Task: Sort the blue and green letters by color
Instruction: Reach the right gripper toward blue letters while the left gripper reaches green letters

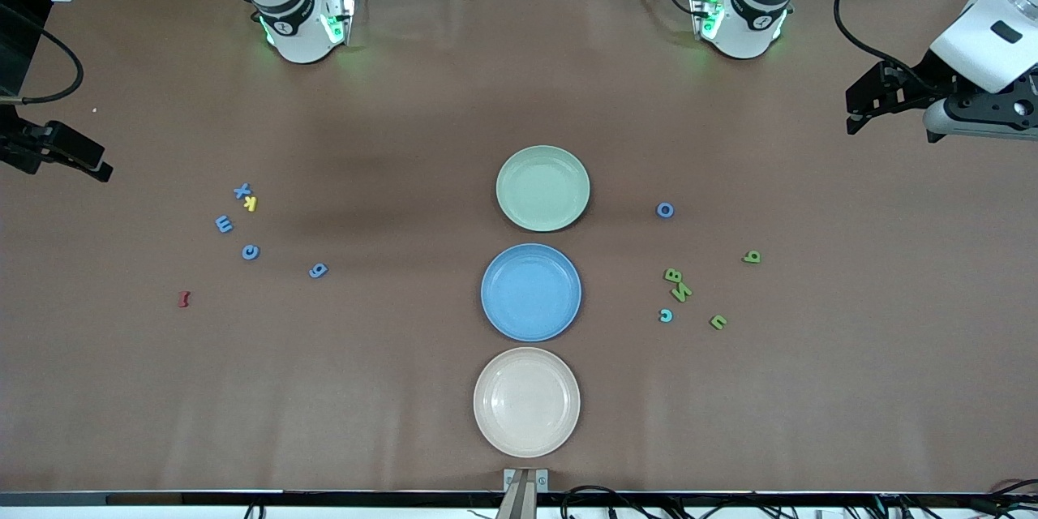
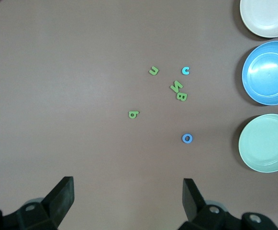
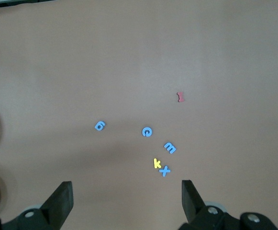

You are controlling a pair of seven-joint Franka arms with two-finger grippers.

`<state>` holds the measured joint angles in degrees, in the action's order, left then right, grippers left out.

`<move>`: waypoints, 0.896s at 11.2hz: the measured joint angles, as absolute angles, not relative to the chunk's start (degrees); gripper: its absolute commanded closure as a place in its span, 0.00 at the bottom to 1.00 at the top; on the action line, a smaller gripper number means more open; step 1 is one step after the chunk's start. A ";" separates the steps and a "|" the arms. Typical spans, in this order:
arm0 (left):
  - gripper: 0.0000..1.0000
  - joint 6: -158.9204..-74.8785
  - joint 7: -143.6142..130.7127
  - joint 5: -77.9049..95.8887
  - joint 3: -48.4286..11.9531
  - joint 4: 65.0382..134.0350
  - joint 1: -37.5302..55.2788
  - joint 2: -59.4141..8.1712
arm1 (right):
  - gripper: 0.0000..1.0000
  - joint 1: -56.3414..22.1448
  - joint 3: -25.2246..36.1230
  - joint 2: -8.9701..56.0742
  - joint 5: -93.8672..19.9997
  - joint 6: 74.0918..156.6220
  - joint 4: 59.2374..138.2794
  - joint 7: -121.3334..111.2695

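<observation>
Blue letters x [image 1: 242, 191], E [image 1: 224, 223], c [image 1: 250, 252] and g [image 1: 318, 270] lie toward the right arm's end of the table. Toward the left arm's end lie a blue o [image 1: 665, 210], a teal c [image 1: 666, 315] and green letters b [image 1: 752, 257], B [image 1: 673, 276], N [image 1: 682, 291] and u [image 1: 718, 322]. My left gripper [image 2: 128, 189] hangs open and empty above that end, away from the letters. My right gripper [image 3: 127, 191] is open and empty too, up at its own end of the table [image 1: 89, 162].
Three empty plates stand in a row down the table's middle: green [image 1: 542, 187] farthest from the front camera, then blue [image 1: 531, 292], and cream [image 1: 526, 401] nearest. A yellow K [image 1: 250, 203] touches the blue x. A dark red letter [image 1: 184, 299] lies apart.
</observation>
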<state>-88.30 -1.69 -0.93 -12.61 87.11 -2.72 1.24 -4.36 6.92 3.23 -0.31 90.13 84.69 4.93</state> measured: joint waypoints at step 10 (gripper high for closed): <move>0.00 -87.56 -1.69 -0.93 -12.31 86.27 -5.66 -0.63 | 0.00 -4.57 6.68 4.01 -0.90 92.66 87.93 6.92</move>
<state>-87.56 -1.69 -0.93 -12.31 86.27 -5.66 -0.63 -4.57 6.68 4.01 -0.90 92.66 87.93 6.92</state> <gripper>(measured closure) 0.000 0.000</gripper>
